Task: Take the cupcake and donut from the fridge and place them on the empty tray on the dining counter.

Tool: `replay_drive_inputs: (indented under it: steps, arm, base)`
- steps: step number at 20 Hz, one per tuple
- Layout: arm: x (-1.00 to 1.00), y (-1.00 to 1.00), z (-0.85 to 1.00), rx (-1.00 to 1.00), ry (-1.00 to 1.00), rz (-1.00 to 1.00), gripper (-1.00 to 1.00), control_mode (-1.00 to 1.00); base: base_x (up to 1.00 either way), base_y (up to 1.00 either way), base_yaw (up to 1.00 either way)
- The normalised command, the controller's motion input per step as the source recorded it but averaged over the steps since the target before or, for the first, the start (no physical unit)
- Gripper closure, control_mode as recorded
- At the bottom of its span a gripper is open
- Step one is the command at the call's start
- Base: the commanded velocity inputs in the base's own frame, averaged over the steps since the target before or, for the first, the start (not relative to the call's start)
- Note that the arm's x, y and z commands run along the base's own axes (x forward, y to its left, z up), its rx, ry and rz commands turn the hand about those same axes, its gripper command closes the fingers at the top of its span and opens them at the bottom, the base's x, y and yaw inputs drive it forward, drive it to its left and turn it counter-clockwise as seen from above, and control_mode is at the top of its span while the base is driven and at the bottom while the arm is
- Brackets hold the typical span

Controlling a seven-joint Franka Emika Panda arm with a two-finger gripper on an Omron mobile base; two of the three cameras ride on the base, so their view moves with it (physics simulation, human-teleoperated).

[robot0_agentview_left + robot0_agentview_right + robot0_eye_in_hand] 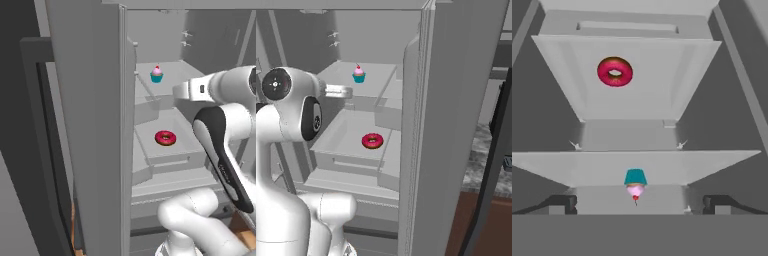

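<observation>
The fridge (pixel 85 125) stands open with pale grey shelves inside. On its upper shelf stands the cupcake (pixel 156 74) (pixel 359 74), teal wrapper and pink frosting. The red-pink donut (pixel 165 138) (pixel 372 141) lies flat in the shelf bin (pixel 341 145) below. The hand view is rolled, so the cupcake (pixel 635 182) appears upside down, just above the gap between my fingertips. The donut (pixel 615 71) sits farther up. My gripper (pixel 639 204) is open and holds nothing, short of the cupcake. The tray is out of view.
An open fridge door (pixel 107 150) walls the left side and the other door (pixel 456 125) walls the right. My own arm (pixel 225 150) crosses in front of the shelves. A strip of marbled stone top (pixel 483 160) lies beyond the right door; whether it is the dining counter I cannot tell.
</observation>
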Motion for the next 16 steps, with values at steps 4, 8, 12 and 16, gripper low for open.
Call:
replay_drive_inputs:
  steps: [4,8,12,16]
  arm:
    - [0.51,0.30,0.13,-0.06,0.13,0.00,-1.00,-1.00]
    - [0.60,0.12,-0.02,-0.01,0.16,0.00,-1.00,-1.00]
    - [0.46,0.00,-0.05,0.00,0.16,0.00,-1.00,-1.00]
    - [0.41,0.00,-0.18,0.01,0.03,0.00,-1.00,-1.00]
  base:
    - [0.00,0.00,0.00]
    - [0.00,0.00,0.00]
    - [0.00,0.00,0.00]
    - [0.00,0.00,0.00]
